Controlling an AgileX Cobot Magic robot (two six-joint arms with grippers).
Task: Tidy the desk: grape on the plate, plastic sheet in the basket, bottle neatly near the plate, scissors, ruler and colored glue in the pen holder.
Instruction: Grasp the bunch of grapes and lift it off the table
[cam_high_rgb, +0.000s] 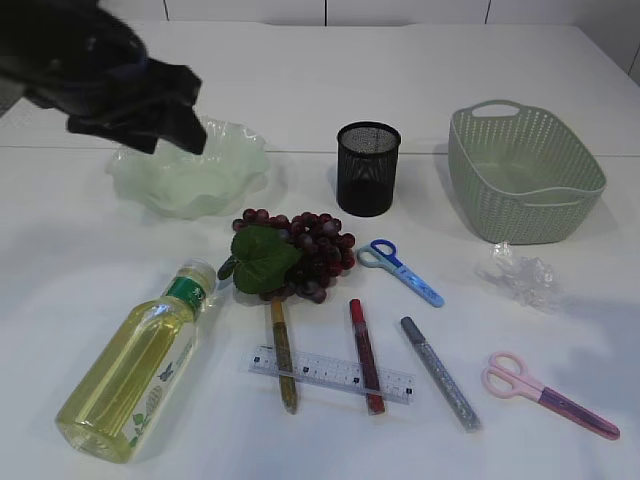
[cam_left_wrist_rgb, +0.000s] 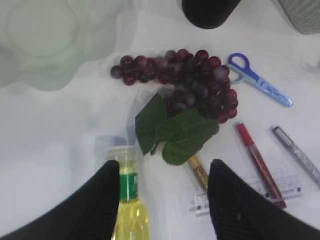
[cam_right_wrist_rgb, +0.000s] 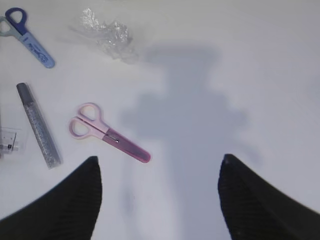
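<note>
Both arms raised over the cluttered counter.
We see the left gripper partly open and empty above the bottle and grapes; our right gripper, open wider and empty, hovers by the pink scissors near the counter's right edge.

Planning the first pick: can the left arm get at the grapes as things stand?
Probably yes: the left gripper hangs open above the grapes, nothing covering them; the bottle, plate, blue scissors and a glue pen lie close beside.
</note>
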